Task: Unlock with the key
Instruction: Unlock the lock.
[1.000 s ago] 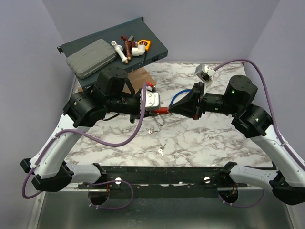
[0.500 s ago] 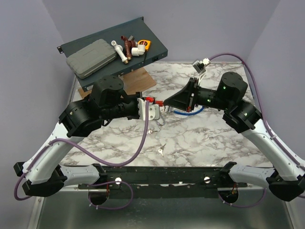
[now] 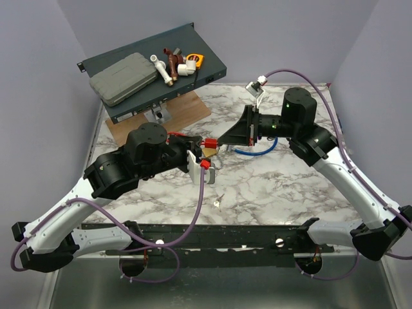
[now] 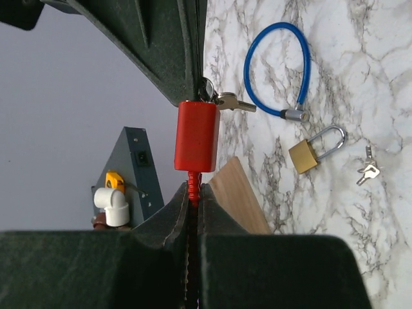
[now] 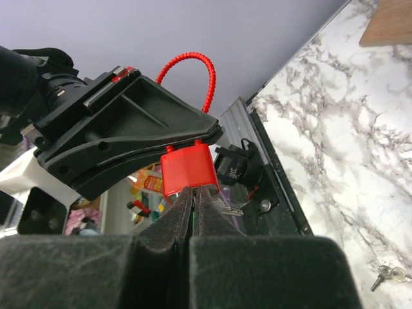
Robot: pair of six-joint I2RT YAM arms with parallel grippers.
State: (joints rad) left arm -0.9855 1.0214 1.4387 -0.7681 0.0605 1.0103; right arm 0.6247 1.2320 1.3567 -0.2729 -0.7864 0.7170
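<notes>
- The left gripper (image 4: 193, 193) is clamped nearly to closing on the ribbed cable shackle (image 5: 193, 62) just beneath the red lock (image 4: 196, 135), not on its body. That cable looks flexible, so I judge any twist could swing the whole lock round instead of turning its cylinder
- The red lock hangs in the air between the two claws, clear of the table (image 3: 290, 187). If the cable slides through the left fingers, it would tilt out of line with the key
- The key (image 4: 219, 98) is at the lock's keyhole end, and only a sliver of silver shows beside a ring. I cannot tell whether the blade is fully seated, and turning it half-seated could bend so thin a piece or jam it
- The right gripper (image 5: 193, 196) is pinched tight at that same end, apparently on the key's head. Such a small hold may slip under torque, and the fingers would turn without the key
- Below the lock lie a brass padlock (image 4: 304, 156) and loose keys (image 4: 368, 171). A dropped key could land among them and be confused
</notes>
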